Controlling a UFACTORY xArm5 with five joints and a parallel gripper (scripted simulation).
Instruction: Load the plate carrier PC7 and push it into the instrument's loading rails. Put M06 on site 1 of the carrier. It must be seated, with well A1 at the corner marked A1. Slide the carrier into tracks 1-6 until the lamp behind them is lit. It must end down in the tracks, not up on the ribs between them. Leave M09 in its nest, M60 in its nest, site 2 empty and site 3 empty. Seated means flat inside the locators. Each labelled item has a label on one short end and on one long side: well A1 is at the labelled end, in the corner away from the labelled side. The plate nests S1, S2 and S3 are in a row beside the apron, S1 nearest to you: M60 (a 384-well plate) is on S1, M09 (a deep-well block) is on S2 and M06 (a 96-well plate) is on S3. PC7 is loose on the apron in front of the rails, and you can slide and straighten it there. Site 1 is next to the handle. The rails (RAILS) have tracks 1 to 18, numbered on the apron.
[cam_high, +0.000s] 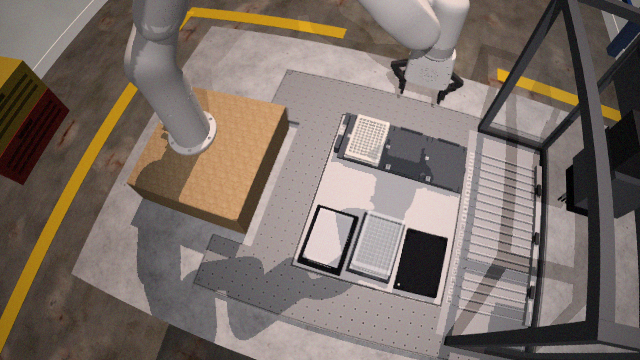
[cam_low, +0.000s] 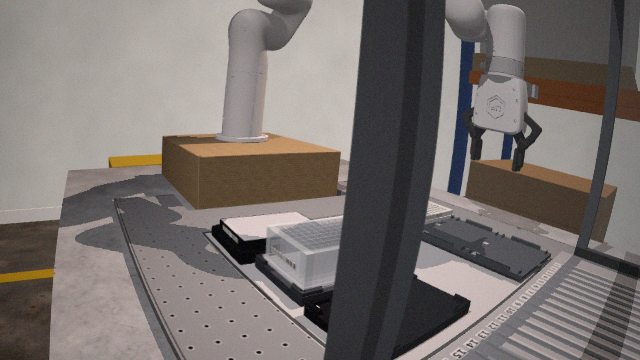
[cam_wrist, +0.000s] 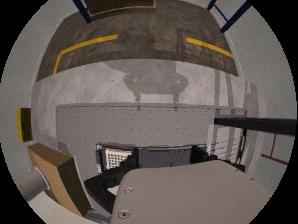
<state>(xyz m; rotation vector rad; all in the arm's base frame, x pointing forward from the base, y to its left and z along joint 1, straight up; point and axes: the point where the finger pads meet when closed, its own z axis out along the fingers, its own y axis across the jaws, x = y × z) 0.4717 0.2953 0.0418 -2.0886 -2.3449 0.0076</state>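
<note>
PC7 (cam_high: 445, 161) (cam_low: 515, 254) (cam_wrist: 166, 158) lies on the apron, its far end just before the rails (cam_high: 500, 210) (cam_low: 547, 310). M06 (cam_high: 368, 139) (cam_low: 440, 210) (cam_wrist: 116, 159), a cream plate, sits on site 1 by the handle and looks flat; its label and A1 corner are unreadable. Sites 2 and 3 are bare. M60 (cam_high: 322, 245) (cam_low: 272, 222) is on S1. M09 (cam_high: 378, 245) (cam_low: 300, 260), clear and tall, is on S2. The black S3 nest (cam_high: 422, 262) (cam_low: 435, 302) is empty. My gripper (cam_high: 420, 96) (cam_low: 496, 161) (cam_wrist: 165, 156) is open and empty, high beyond the carrier's far long side.
The instrument's dark frame (cam_high: 575, 60) (cam_low: 390, 150) stands around the rails, with a post in front of the exterior view. The arm's brown pedestal (cam_high: 245, 140) (cam_low: 270, 175) (cam_wrist: 62, 175) stands on the handle side. Small dark units (cam_high: 538, 189) line the rails' back; none looks lit.
</note>
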